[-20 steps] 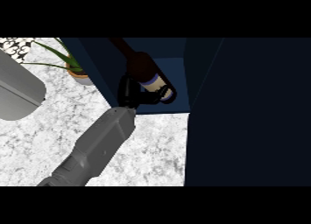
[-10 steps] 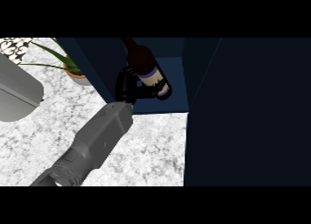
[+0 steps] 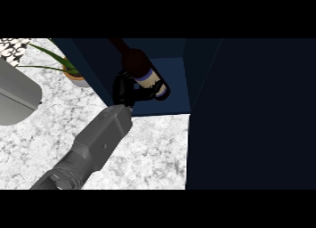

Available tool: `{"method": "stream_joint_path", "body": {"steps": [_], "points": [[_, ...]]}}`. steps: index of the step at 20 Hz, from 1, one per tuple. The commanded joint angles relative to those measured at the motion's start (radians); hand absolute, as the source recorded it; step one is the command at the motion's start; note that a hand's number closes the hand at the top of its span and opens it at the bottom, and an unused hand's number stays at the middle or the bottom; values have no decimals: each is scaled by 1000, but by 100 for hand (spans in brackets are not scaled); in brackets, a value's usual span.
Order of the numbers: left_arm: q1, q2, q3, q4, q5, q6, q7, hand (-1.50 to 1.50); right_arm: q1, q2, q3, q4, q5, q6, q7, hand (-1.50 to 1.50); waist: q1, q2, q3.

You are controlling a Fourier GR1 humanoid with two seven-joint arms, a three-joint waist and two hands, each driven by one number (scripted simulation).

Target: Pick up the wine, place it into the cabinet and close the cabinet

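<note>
Head view shows my left hand (image 3: 128,90) inside the open cabinet (image 3: 170,109), fingers curled round the lower body of the wine bottle (image 3: 142,69). Its label is a pale band with a blue stripe; no writing on it can be read. The bottle is dark brown glass, its long axis tilted, neck pointing up and to the left toward the cabinet's back. It sits within the blue compartment, above the floor. Outside, on the marble counter (image 3: 147,151), stands a potted plant (image 3: 68,71).
</note>
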Motion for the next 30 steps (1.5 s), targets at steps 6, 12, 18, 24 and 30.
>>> {"method": "stream_joint_path", "body": {"steps": [6,12,18,24,30], "points": [[14,0,25,20,-20,-15,-163,-150,-42,-4,6,-10,22,-27,38,-150,17,-5,0],[30,11,19,-22,-59,-48,-198,-150,24,0,13,-31,39,-7,7,-150,42,-14,1],[109,45,-22,-159,-85,-11,-144,-150,48,2,-17,-19,30,-12,-11,-150,71,-26,2],[210,70,-96,-388,-153,47,-88,-150,39,-1,-17,-68,9,-26,38,-150,78,-28,2],[364,131,-231,-778,-209,109,112,-150,68,30,55,-105,88,-42,41,-150,94,-34,3]]}}
